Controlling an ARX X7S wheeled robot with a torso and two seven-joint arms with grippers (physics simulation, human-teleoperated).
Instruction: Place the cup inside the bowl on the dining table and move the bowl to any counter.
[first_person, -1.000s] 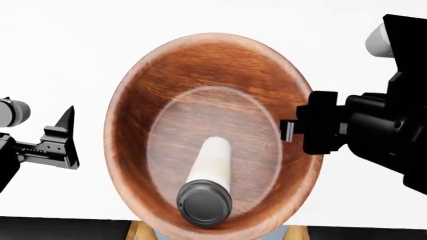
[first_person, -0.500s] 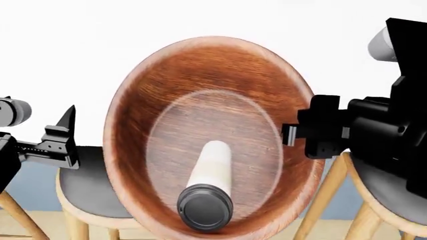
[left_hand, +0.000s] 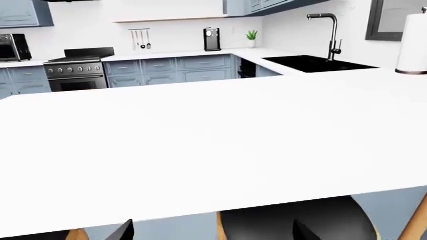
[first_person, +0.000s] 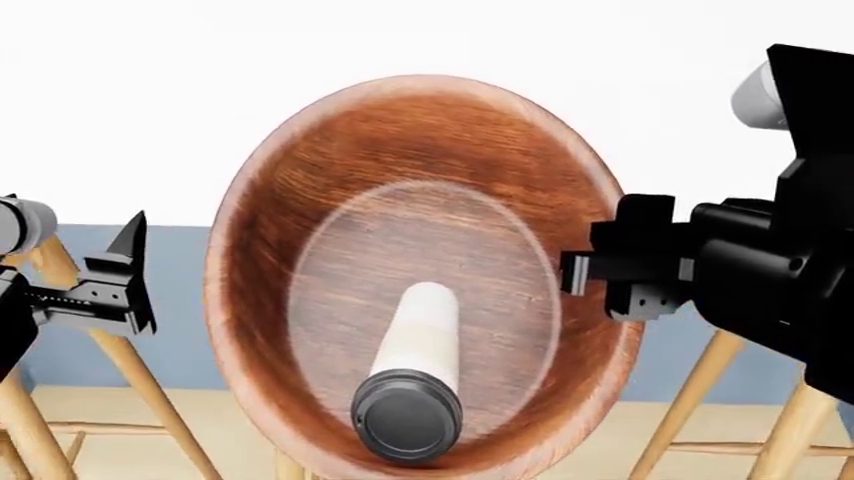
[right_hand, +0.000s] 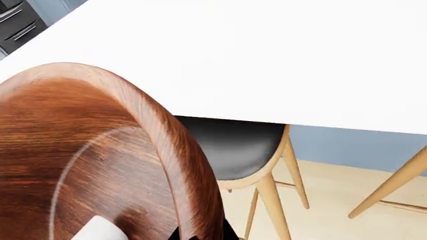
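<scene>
Head view puts the bowl (first_person: 420, 270) right under my nose, lifted clear and hanging out past the table's edge, with stool legs and floor showing beneath it. The cup (first_person: 416, 375) lies on its side inside, dark lid toward us, resting low against the near wall; that half of the job looks done. The right end effector (first_person: 587, 270) is pinched on the bowl's rim on the robot's right, one finger inside the wall, the other hidden outside it. A one-sided rim grip like that is likely why the bowl hangs tilted. The right wrist camera confirms the rim close against the arm and the bowl off the surface, a dark-seated stool (right_hand: 233, 145) below. The left end effector (first_person: 114, 285) stands well apart from the bowl, jaws spread, holding nothing. Beyond lies the white table (first_person: 427, 50). Farther still, the left wrist view shows counters (left_hand: 173, 54) with a sink (left_hand: 313, 62), where the bowl presumably has to go.
</scene>
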